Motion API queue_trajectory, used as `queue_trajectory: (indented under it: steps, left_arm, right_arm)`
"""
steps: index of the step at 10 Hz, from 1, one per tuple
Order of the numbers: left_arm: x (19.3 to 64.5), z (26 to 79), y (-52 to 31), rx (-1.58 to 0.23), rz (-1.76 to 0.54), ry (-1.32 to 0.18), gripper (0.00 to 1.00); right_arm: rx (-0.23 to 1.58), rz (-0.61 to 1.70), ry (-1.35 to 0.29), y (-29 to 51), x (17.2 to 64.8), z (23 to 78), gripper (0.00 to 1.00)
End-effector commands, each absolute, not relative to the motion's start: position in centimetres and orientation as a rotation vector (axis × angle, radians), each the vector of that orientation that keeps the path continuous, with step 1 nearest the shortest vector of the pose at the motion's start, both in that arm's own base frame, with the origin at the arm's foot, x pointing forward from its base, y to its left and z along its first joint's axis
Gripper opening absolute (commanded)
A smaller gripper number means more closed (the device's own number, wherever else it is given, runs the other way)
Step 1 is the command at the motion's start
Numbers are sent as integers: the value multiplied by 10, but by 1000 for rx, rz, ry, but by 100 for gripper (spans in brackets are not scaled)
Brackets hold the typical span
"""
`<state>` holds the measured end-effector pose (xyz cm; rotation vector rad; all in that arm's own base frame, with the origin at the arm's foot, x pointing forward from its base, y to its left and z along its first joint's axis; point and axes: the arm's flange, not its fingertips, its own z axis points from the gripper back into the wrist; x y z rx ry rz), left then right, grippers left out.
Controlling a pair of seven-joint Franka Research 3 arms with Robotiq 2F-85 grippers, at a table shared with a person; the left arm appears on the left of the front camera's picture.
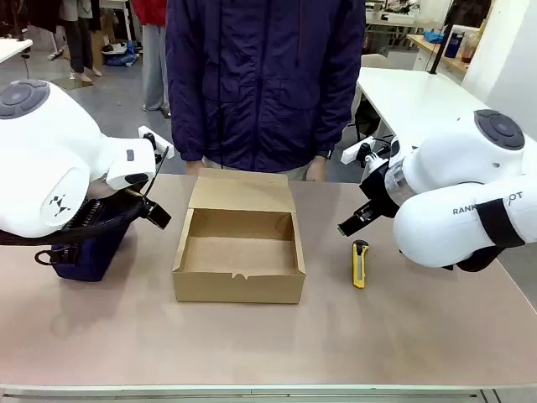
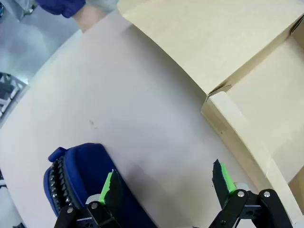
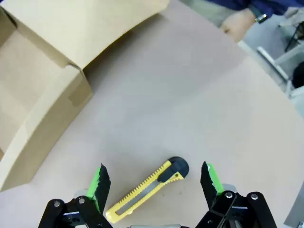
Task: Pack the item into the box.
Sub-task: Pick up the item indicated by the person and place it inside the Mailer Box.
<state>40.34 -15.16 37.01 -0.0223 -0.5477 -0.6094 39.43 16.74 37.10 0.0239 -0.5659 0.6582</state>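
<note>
Centrally, shallow brown cardboard box (image 1: 239, 287), lid flap hinged back, small front notch; left pincer (image 2: 165, 179) and right pincer (image 3: 155, 176) both spread

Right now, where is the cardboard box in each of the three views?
Front view: box open at table centre.
Left wrist view: box at the right, navy pouch lower left.
Right wrist view: box at the left, utility knife at bottom.
Shared landmark: its lid flap, on the person's side.
</note>
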Motion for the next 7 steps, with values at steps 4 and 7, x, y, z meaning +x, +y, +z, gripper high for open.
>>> queue_trajectory:
  steps: [4, 7]
  left_arm:
    - [403, 370, -152, -22, -610, -548, 100]
    - [403, 370, -152, -22, -610, -548, 100]
  right_arm:
    - [24, 658, -566, 167, 394, 371, 100]
    - [24, 658, -566, 167, 394, 371, 100]
